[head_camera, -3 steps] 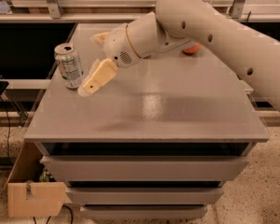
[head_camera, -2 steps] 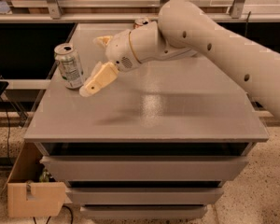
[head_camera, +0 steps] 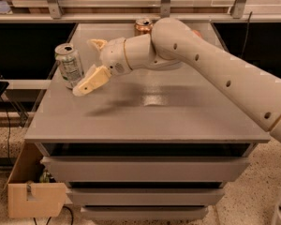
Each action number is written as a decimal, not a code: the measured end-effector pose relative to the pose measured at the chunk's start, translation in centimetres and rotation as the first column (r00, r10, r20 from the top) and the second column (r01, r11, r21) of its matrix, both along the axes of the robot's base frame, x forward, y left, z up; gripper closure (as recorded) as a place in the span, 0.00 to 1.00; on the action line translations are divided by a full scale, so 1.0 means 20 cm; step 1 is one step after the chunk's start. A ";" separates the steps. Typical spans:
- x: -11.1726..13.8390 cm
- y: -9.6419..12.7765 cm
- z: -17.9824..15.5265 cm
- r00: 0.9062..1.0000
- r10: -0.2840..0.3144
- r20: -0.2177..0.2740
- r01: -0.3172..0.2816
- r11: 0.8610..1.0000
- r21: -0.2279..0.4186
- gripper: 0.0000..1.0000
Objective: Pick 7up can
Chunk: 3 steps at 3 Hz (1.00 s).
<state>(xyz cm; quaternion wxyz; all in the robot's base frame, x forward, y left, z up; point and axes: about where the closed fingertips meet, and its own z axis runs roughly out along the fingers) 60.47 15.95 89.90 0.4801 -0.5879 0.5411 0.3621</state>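
The 7up can [head_camera: 69, 65], silver-white with green markings and a shiny top, stands upright near the left edge of the grey table [head_camera: 154, 121]. My gripper [head_camera: 85, 65] is just to the right of the can, and its jaws are open. The near finger [head_camera: 91, 81] reaches down to the front right of the can's base. The far finger [head_camera: 98, 43] points toward the back, behind and to the right of the can. The can is not between the fingers. The white arm [head_camera: 201, 64] comes in from the right.
A copper-brown can [head_camera: 143, 26] stands at the back of the table, just behind the arm. A cardboard box [head_camera: 35, 198] sits on the floor at the lower left. Drawers [head_camera: 145, 170] run under the tabletop. A shelf rail crosses behind the table.
The arm has swung left and the gripper has closed in on the 7up can. The copper-brown can behind the arm has come into view.
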 end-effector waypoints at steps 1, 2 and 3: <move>0.05 0.09 -0.05 1.000 0.031 -0.003 -0.030 0.998 0.059 0.00; 0.08 0.18 -0.06 0.998 0.064 -0.001 -0.063 0.993 0.095 0.18; 0.09 0.23 -0.06 0.996 0.084 0.006 -0.085 0.990 0.109 0.42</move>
